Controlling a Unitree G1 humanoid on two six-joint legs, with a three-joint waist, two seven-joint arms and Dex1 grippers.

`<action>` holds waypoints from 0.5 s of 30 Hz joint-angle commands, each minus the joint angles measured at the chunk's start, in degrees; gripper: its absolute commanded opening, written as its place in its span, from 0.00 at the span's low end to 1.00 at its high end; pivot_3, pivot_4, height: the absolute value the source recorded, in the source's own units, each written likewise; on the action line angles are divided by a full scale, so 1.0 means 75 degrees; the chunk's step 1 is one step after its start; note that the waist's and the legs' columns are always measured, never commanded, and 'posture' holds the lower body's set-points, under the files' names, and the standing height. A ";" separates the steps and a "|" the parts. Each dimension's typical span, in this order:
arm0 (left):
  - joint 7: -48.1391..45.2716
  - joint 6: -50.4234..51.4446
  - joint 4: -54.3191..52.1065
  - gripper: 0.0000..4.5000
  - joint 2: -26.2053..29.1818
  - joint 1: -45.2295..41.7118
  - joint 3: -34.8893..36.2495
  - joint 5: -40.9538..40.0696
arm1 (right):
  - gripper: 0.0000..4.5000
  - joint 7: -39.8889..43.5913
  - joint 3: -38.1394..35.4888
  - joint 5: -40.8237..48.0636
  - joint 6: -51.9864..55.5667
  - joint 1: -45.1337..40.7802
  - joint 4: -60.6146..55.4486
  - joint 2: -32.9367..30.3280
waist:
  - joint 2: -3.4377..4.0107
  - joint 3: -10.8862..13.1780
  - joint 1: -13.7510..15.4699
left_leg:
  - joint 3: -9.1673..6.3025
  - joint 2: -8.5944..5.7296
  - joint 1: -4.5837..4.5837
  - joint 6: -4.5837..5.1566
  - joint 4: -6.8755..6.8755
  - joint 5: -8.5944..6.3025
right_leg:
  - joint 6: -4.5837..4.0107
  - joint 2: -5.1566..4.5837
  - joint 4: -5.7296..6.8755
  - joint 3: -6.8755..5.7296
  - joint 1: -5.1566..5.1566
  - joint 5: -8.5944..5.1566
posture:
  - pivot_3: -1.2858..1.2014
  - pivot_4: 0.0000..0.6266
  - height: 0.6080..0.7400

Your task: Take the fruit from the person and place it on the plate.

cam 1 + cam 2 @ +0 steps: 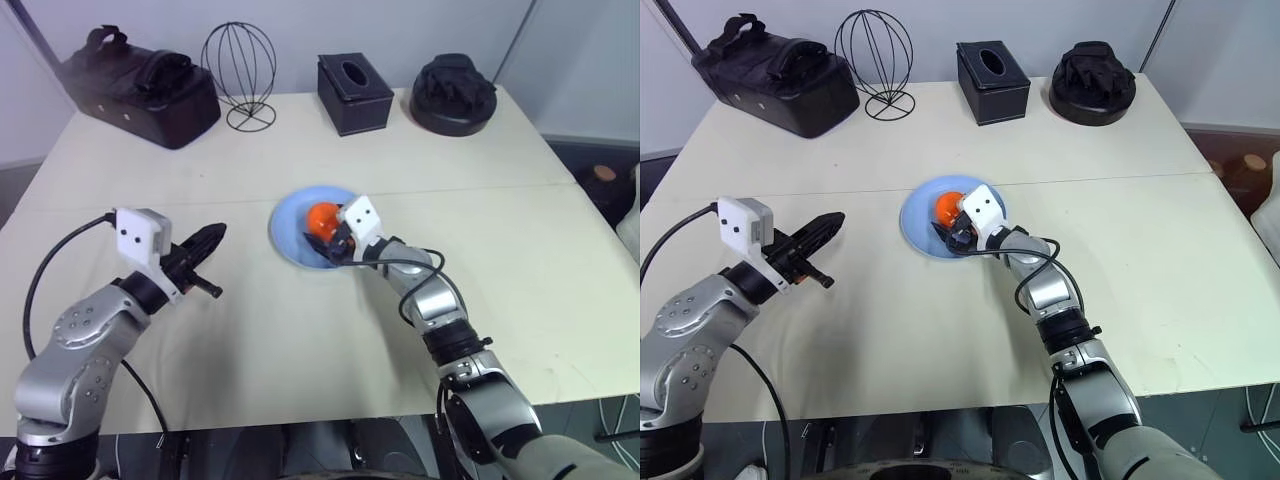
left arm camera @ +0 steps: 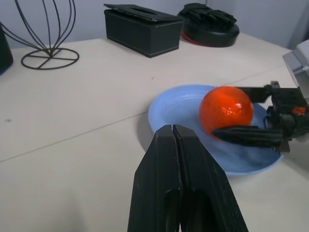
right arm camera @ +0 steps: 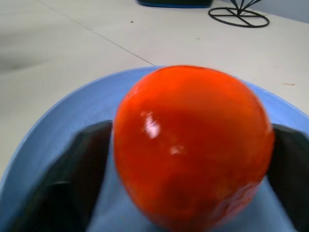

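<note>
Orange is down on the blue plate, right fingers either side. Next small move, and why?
Probably draw the right gripper straight back toward the robot, jaws kept wide. The orange fruit sits on the light blue plate, and the black fingers flank it with gaps visible in the right wrist view, so it looks released. A straight retreat should avoid nudging it. The left gripper is shut, off to the side.

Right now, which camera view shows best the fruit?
The right wrist view: the fruit is close, on the plate. The left wrist view shows it whole but from farther; in both eye views the right gripper partly covers it.
</note>
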 commanded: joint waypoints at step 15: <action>-0.0143 0.0020 -0.0228 0.00 0.0153 0.0063 0.0147 -0.0124 | 1.00 0.1177 -0.1008 0.1199 0.2591 0.0999 -0.4158 -0.1917 | 0.0000 0.0000 0.0020 | -0.0002 -0.0001 -0.0003 0.0002 0.0000 -0.0001 | 0.0000 -0.0003 -0.0003 0.0000 0.0002 0.0000 | 0.52 0.24 1.00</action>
